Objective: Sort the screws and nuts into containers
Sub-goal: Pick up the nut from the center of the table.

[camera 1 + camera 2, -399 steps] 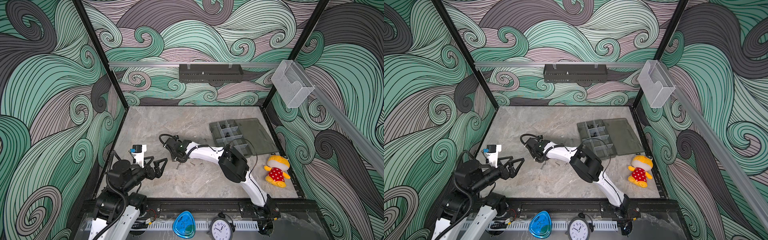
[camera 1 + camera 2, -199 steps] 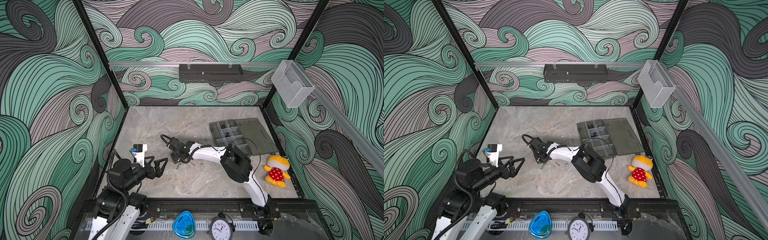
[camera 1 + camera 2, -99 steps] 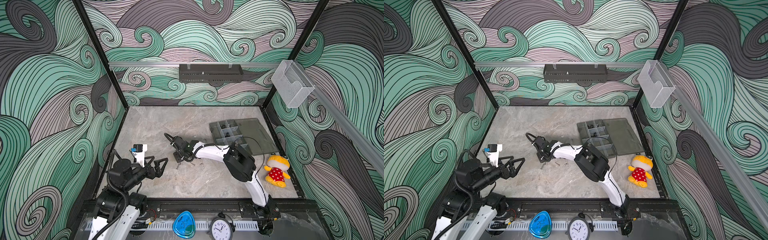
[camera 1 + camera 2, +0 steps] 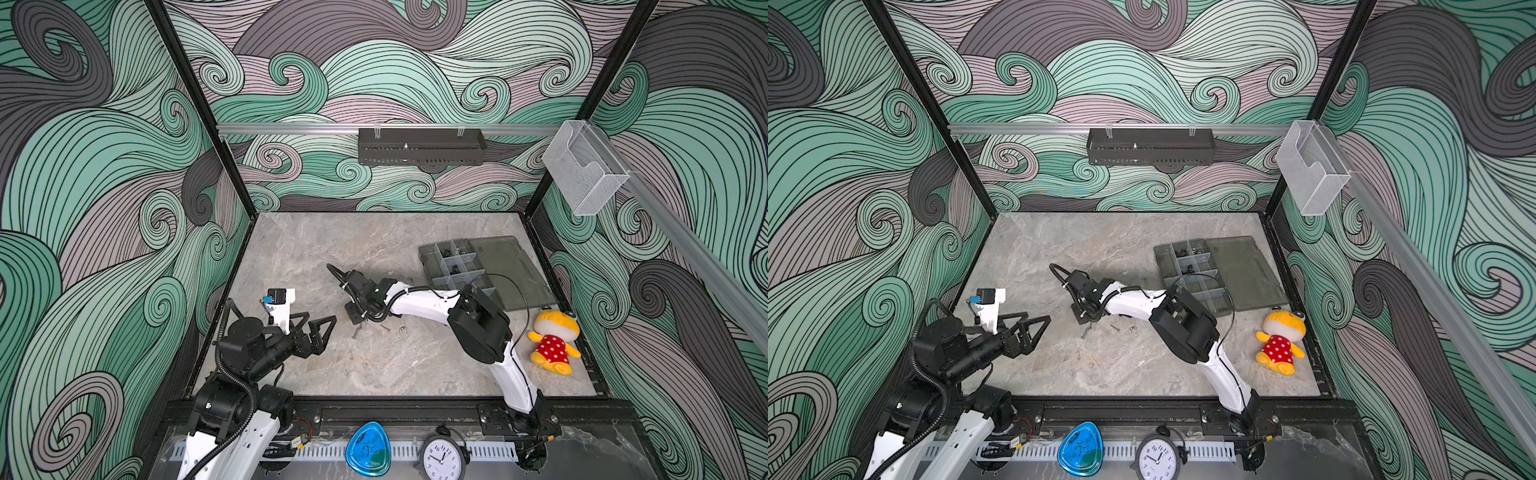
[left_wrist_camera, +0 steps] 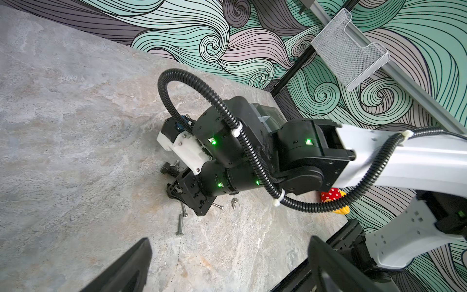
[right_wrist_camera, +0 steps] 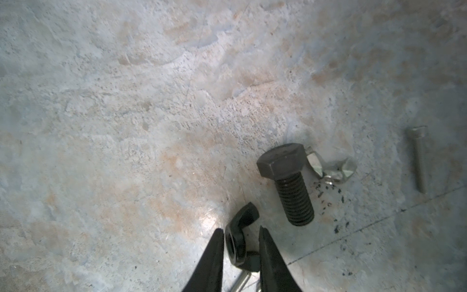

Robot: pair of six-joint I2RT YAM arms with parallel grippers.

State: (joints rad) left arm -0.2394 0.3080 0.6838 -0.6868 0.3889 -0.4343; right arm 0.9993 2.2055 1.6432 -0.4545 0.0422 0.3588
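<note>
Grey marbled desk (image 4: 374,365). Right arm (image 4: 424,305) stretched low across it toward mid-desk. Smoky organiser box (image 4: 426,259) at far right of the desk, lid flat open, small dark pieces in its far compartments. Plush toy (image 4: 550,336) near the right edge, just in front of the box. Left tool (image 4: 322,322) held over the near-left desk, fingers spread, nothing between. Right tool (image 6: 240,228) tips down at the desk, closing around a black wing nut (image 6: 240,245) that sits on the surface. Black hex bolt (image 6: 285,177) lies just beside it, head against a silver wing nut (image 6: 333,168). Thin silver screw (image 6: 418,159) lies apart from these. More silver screws (image 5: 180,223) loose near that tool.
</note>
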